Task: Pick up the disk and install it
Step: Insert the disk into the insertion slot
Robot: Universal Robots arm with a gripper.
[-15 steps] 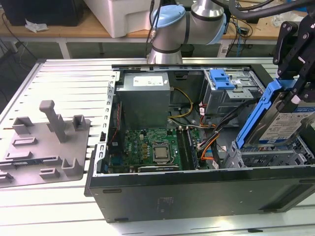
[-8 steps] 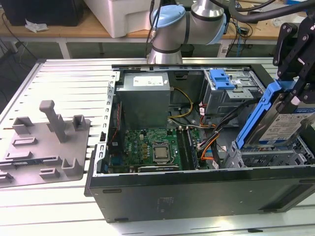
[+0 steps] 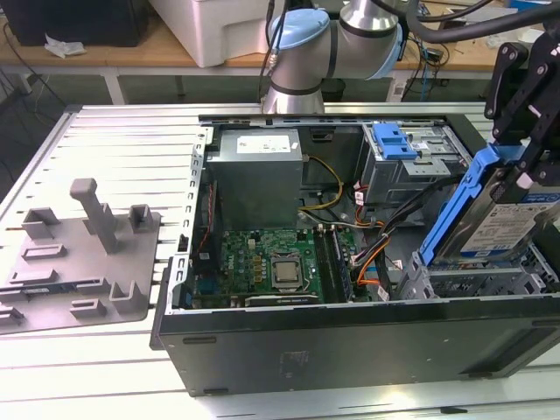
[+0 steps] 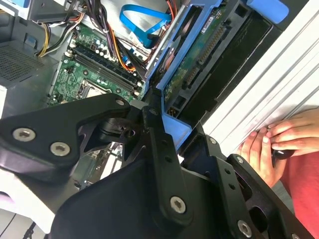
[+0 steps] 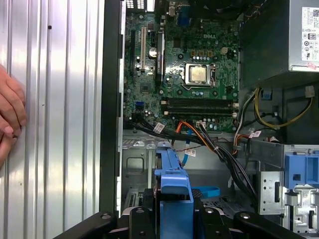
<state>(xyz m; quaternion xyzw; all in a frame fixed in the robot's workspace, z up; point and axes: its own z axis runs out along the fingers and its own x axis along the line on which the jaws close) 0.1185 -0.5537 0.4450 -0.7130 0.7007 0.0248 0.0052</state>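
In the exterior view the disk, silver with a white-and-blue label and a blue plastic carrier, hangs tilted over the drive cage at the near corner of the open computer case on the exterior view's right. My black gripper is shut on its upper edge. In the second wrist view the fingers clamp the blue carrier, and the disk's green circuit-board underside faces the camera. In the first wrist view the blue carrier sticks out from between the gripper's links above the case floor.
Inside the case are a grey power-supply box, the green motherboard, orange and black cables and a blue latch piece. A grey fixture lies on the slatted table. A person's hand rests beside the case.
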